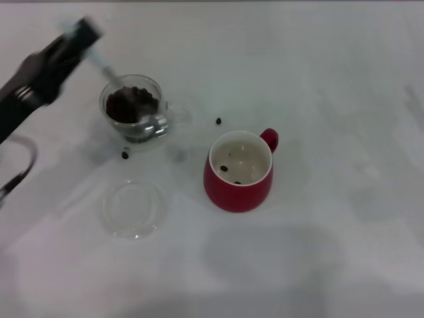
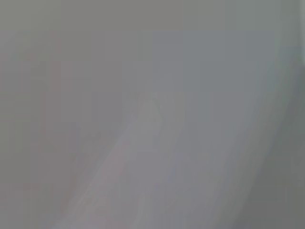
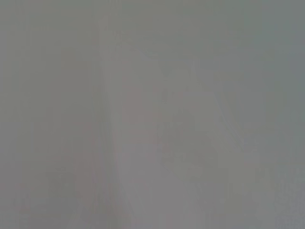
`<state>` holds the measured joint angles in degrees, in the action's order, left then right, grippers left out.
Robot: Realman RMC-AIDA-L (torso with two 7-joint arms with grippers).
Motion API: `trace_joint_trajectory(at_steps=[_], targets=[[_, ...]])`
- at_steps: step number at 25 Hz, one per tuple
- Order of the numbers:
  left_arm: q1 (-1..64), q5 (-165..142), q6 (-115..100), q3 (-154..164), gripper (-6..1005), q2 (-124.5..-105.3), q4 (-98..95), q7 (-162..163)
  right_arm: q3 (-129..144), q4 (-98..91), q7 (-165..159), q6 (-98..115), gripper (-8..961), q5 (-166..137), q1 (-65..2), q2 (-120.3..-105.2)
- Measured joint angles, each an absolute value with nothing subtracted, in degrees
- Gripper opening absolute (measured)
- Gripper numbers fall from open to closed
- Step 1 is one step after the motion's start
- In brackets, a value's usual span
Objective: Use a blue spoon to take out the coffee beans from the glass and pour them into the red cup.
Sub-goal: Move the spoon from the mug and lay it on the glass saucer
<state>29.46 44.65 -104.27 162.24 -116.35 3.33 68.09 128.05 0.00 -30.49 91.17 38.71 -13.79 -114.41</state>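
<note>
the left gripper (image 1: 81, 34) clamps the pale-blue-handled metal spoon (image 1: 126, 93) above the clear glass (image 1: 132, 109) on the left, after scooping dark coffee beans (image 1: 129, 103) for the red mug (image 1: 240, 173) at its right.

- Plain white table (image 1: 344, 79) filling the whole head view, edge to edge.
- Matte surface, faintly mottled with grey smudges toward the right side.
- Soft, even light from above; broad dim shadows across the near part of the table.
- No wall, floor or window visible.
- Only blurred grey in both wrist views; nothing of the room to make out.
</note>
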Motion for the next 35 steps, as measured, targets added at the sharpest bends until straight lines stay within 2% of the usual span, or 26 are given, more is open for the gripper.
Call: trace_joint_trajectory(at_steps=[5, 8, 20, 35], targets=[[21.0, 47.5, -104.9, 162.2, 135, -116.56, 5.4, 70.5, 128.1, 0.0, -30.5, 89.6, 828, 38.8, -15.2, -114.07], [17.2, 48.6, -104.8, 162.2, 135, -117.46, 7.4, 71.5, 128.1, 0.0, -30.5, 88.7, 828, 38.8, -16.2, -113.95], [16.4, 48.1, -98.5, 162.8, 134, -118.45, 9.1, 74.9, 128.1, 0.0, -30.4, 86.8, 828, 38.6, -18.3, -113.96], [20.3, 45.1, -86.3, 162.8, 135, -118.86, 6.6, 76.1, 128.1, 0.0, -30.4, 86.7, 828, 38.8, -18.3, -114.16]])
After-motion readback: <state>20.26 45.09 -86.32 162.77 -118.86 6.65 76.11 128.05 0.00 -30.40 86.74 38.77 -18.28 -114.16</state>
